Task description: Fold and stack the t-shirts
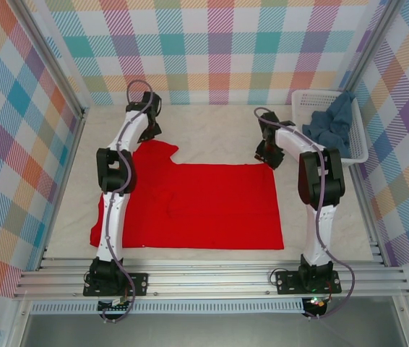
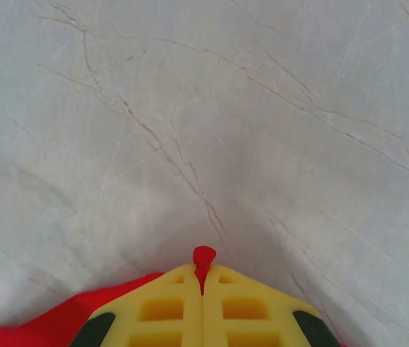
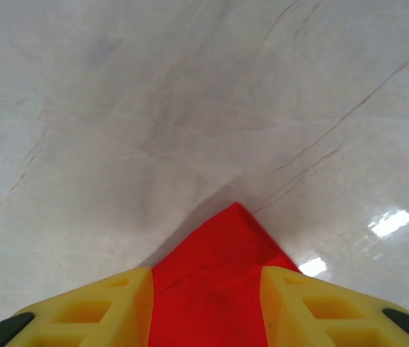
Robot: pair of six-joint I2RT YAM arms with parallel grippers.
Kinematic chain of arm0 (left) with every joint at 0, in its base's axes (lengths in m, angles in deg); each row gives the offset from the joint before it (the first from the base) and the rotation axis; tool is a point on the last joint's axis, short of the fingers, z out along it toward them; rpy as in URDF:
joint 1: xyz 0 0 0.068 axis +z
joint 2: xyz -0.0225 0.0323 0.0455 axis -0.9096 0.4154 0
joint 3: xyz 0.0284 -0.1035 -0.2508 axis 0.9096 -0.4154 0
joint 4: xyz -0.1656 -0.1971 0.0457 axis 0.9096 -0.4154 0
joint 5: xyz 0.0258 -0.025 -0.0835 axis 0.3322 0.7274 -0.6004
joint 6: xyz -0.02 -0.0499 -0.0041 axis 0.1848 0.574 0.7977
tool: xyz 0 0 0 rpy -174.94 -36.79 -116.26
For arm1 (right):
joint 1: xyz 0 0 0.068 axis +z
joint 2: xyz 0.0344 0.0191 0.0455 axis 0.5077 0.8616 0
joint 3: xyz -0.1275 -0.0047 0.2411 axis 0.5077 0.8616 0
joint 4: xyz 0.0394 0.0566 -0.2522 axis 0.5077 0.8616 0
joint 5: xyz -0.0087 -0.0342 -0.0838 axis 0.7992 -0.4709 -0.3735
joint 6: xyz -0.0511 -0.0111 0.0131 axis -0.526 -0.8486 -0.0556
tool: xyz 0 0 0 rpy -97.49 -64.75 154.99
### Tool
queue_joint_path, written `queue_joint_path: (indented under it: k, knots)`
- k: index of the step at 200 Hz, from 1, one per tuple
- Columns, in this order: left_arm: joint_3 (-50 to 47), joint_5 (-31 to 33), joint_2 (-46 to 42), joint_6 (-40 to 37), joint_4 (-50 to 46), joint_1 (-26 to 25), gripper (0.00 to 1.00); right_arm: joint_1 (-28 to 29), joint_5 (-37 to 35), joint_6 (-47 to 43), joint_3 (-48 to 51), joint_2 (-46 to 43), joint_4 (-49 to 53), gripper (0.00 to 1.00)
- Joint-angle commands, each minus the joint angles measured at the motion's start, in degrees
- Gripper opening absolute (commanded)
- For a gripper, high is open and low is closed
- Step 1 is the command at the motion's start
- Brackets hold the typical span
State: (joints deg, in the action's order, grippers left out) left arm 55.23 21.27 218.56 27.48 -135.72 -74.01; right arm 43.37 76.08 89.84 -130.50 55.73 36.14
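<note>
The red t-shirt (image 1: 204,206) lies spread flat on the table, plain side up, with no print showing. My left gripper (image 1: 149,133) is at the shirt's far left corner; in the left wrist view its yellow fingers (image 2: 168,311) are pressed together with a small nub of the red t-shirt (image 2: 204,254) pinched between them. My right gripper (image 1: 268,155) is at the far right corner. Its yellow fingers (image 3: 89,314) stand apart, and the red corner (image 3: 222,275) lies between them. The blue-grey t-shirt (image 1: 331,121) is crumpled in the basket.
The white lattice basket (image 1: 356,155) stands at the back right against the checked wall. Checked walls close in the pale marbled table (image 1: 212,130) on three sides. A metal rail (image 1: 212,278) runs along the near edge by the arm bases.
</note>
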Motion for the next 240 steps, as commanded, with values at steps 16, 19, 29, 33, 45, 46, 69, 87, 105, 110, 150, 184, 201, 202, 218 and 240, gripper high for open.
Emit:
queue_joint_path:
  k: [16, 19, 29, 33, 45, 46, 69, 87, 105, 110, 150, 184, 201, 202, 218, 240]
  knots:
    - [-2.6, -0.1, -5.6, 0.5, -0.5, -0.5, 0.0, -0.9, -1.5, -1.8, -4.9, 4.0, 3.8, 0.43]
    - [-2.6, -0.1, -5.7, 0.5, -0.5, -0.5, 0.0, -0.8, -1.6, -1.7, -5.0, 4.2, 4.2, 0.42]
    - [-2.6, -0.2, -6.2, 0.5, -0.4, -0.5, 0.0, -0.8, -1.7, -1.2, -4.5, 4.4, 4.6, 0.42]
    - [-2.7, -0.3, -6.4, 0.5, -0.4, -0.5, 0.0, -0.8, -1.7, -1.1, -4.1, 4.4, 4.5, 0.41]
    - [-2.7, -0.5, -6.7, 0.5, -0.3, -0.5, 0.0, -0.8, -1.6, -0.5, -3.4, 4.4, 4.4, 0.41]
    - [-2.6, -0.5, -6.8, 0.5, -0.3, -0.5, 0.0, -0.8, -1.6, -0.5, -3.4, 4.5, 4.4, 0.4]
    - [-2.6, -1.1, -7.1, 0.6, -0.4, -0.5, 0.0, -0.8, -1.6, -0.3, -3.3, 4.9, 4.6, 0.36]
    - [-2.6, -1.3, -7.3, 0.7, -0.8, -0.7, 0.0, -0.8, -1.7, -0.4, -3.6, 5.0, 4.7, 0.26]
    - [-2.9, -1.1, -8.2, 1.0, -1.4, -0.9, 0.0, -0.8, -1.6, -0.5, -3.5, 4.5, 4.3, 0.11]
    - [-3.3, -0.8, -8.7, 1.1, -1.6, -1.0, 0.0, -0.8, -1.6, -0.5, -3.6, 4.3, 4.3, 0.08]
    - [-13.1, -0.2, -17.7, 3.1, 0.8, -1.2, 0.0, -0.7, -1.3, -2.0, -3.1, 1.1, 4.3, 0.0]
    - [-26.1, -1.7, -28.3, 4.1, 0.9, -1.2, 0.0, -0.7, 1.3, -5.3, 0.3, -3.4, 3.7, 0.0]
    - [-34.1, -1.5, -34.9, 4.8, 1.2, -1.2, 0.0, -0.5, 2.1, -6.4, 3.1, -6.0, 3.9, 0.0]
    - [-34.8, -1.5, -35.3, 4.8, 1.2, -1.2, 0.0, -0.5, 2.1, -6.5, 3.3, -6.2, 3.9, 0.0]
    - [-43.2, 0.0, -42.6, 6.1, 1.8, -1.1, 0.0, -0.3, 2.4, -7.1, 6.7, -9.4, 3.6, 0.0]
    - [-53.7, 2.2, -52.7, 8.0, 2.1, -0.9, 0.0, -0.2, 2.6, -7.6, 11.2, -13.4, 3.5, 0.0]
